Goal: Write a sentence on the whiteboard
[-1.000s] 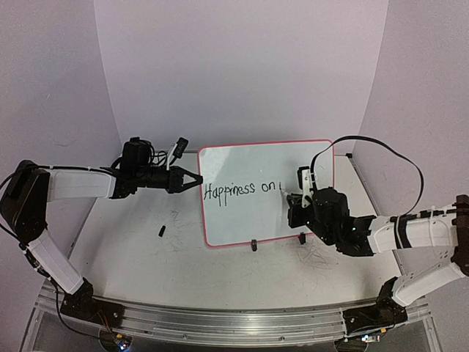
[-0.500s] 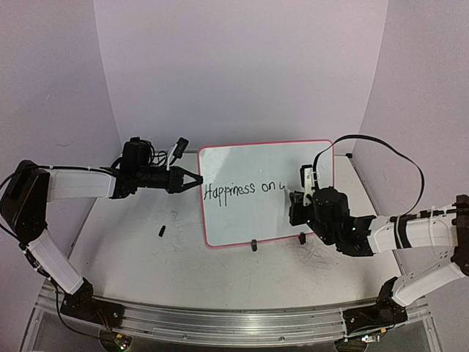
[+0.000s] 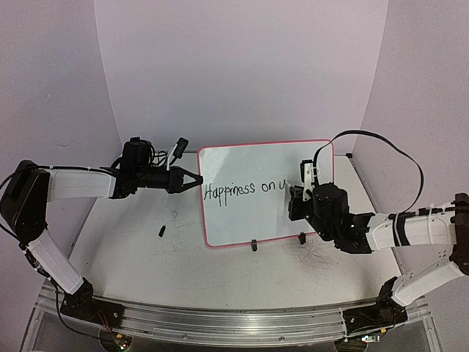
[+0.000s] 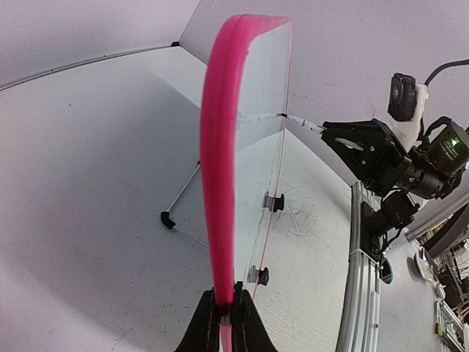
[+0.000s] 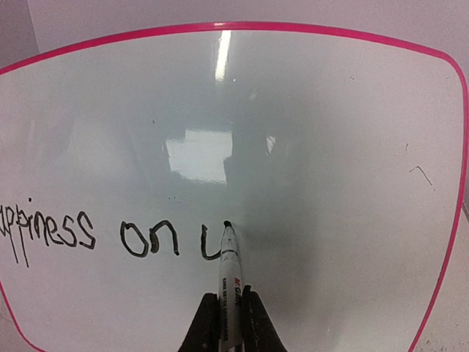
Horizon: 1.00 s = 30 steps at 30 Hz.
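Note:
The whiteboard (image 3: 253,165) stands upright on two black clip feet at the table's middle, white with a red rim. The sentence (image 3: 242,189) reads "Happiness on" plus an unfinished stroke; the right wrist view shows "ppiness on" (image 5: 95,233) and a u-shaped stroke. My left gripper (image 3: 196,179) is shut on the board's left rim (image 4: 220,191), seen edge-on in the left wrist view. My right gripper (image 3: 296,195) is shut on a white marker (image 5: 231,275). The marker's black tip (image 5: 227,223) touches the board at the top right of the u-shaped stroke.
A small black marker cap (image 3: 161,231) lies on the table left of the board. Faint grey scribbles (image 3: 315,257) mark the tabletop near the board's right foot. White walls close in the back and sides. A metal rail (image 3: 220,319) runs along the near edge.
The right gripper has carried the marker tip up and slightly right, turning a short mark after "on" into a u-shaped stroke. The left gripper and board have not moved.

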Motion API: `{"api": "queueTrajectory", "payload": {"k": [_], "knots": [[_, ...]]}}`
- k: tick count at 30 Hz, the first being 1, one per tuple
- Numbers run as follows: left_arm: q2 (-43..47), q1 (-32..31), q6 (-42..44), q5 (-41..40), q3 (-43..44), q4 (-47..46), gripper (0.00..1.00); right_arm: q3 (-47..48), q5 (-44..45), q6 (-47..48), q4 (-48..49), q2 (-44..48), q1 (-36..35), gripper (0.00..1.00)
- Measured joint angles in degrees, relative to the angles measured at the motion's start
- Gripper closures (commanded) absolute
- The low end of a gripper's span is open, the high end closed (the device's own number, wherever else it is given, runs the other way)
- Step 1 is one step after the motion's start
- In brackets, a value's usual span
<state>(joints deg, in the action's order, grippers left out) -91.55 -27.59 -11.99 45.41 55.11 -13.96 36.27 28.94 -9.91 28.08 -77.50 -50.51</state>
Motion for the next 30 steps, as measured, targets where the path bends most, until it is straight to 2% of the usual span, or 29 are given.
{"api": "queueTrajectory", "payload": {"k": [30], "knots": [[0.00, -0.02, 0.04, 0.02, 0.02, 0.02, 1.00, -1.92, -2.60, -3.48, -3.88, 1.82, -0.06, 1.00]]}}
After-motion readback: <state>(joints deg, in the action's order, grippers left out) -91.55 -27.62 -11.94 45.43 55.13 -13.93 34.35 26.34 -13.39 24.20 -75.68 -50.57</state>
